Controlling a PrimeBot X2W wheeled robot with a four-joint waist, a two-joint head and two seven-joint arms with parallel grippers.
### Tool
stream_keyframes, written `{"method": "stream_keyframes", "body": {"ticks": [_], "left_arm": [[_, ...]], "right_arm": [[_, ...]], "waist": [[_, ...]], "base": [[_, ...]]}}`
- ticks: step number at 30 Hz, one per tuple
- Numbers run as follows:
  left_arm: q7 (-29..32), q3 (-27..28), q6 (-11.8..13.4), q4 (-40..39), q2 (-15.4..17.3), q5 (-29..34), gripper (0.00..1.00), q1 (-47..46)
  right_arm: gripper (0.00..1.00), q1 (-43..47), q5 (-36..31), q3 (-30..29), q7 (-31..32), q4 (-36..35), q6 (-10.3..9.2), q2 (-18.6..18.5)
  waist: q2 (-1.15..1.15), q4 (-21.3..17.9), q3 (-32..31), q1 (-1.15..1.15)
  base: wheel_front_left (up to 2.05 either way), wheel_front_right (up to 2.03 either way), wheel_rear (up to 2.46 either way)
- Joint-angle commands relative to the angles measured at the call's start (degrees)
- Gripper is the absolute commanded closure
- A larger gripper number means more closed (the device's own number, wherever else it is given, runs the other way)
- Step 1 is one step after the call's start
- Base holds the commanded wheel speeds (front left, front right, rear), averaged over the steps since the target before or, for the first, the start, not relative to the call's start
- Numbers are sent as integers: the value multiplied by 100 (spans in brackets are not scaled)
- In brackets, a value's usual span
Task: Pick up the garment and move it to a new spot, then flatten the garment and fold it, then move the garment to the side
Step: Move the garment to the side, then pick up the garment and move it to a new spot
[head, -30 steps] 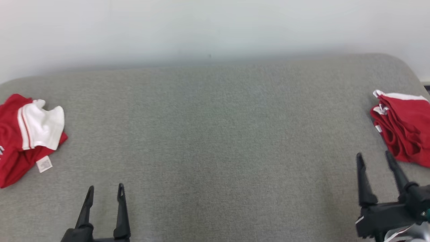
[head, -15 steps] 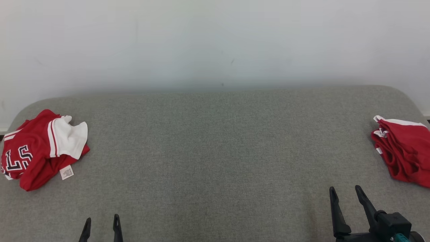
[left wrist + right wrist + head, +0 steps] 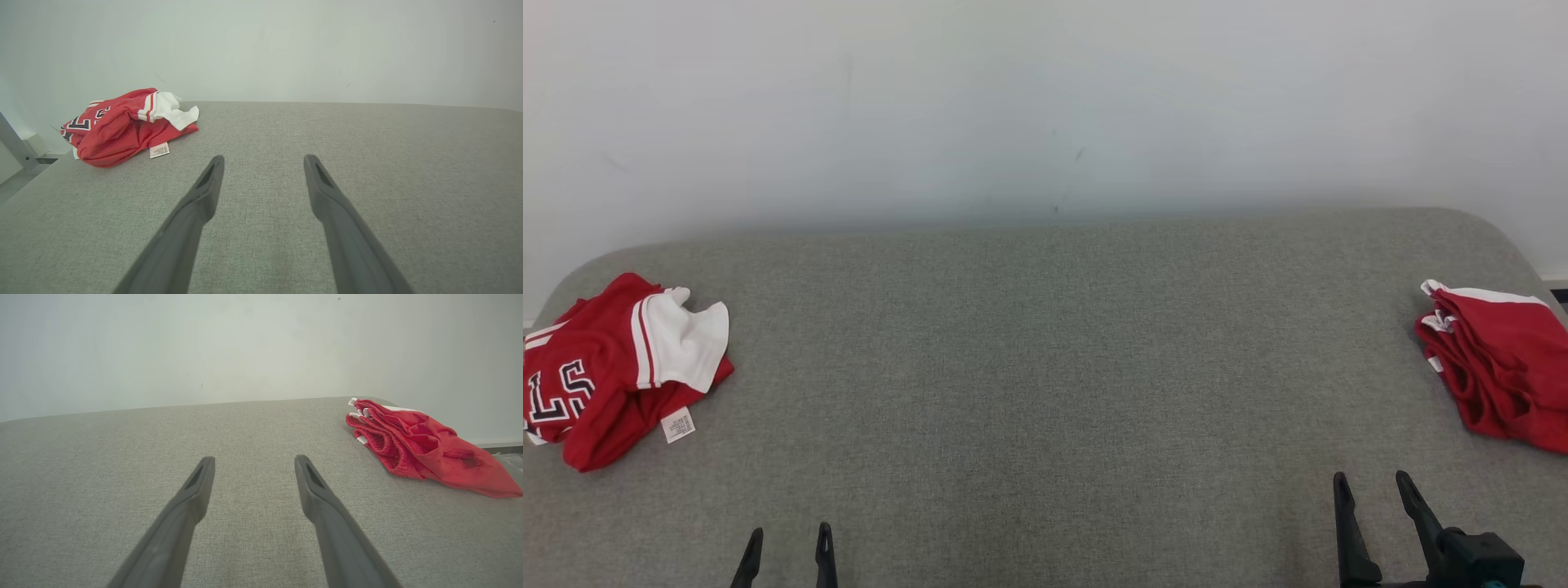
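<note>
Left gripper (image 3: 791, 531): nearest, lower left, fingers spread, holding nothing.
Right gripper (image 3: 1370, 476): nearest, lower right, fingers spread, holding nothing.
Crumpled garment (image 3: 613, 376): red and white, at the left edge of the grey surface (image 3: 1045, 367).
Folded red pile (image 3: 1494, 376): right edge.
Wall (image 3: 1045, 98): white, behind.

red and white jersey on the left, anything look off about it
Yes. The red and white jersey lies in a crumpled heap near the grey fabric surface's left edge, a white section flopped across it and its white care label sticking out.
</note>
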Motion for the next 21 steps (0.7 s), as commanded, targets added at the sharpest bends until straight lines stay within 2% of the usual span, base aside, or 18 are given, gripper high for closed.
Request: {"method": "stream_keyframes", "body": {"ticks": [1,21], "left_arm": [[-18,3,-18,-19,-14,23,0,-42],[-18,-10,3,-45,-23,38,0,-116]], "right_arm": [[0,-10,-24,4,-44,11,-16,33],[0,-113,93,107,-113,15,-16,97]], "waist": [[0,-13,16,0],[0,41,101,0]], "base": [[0,0,0],[0,0,0]]}}
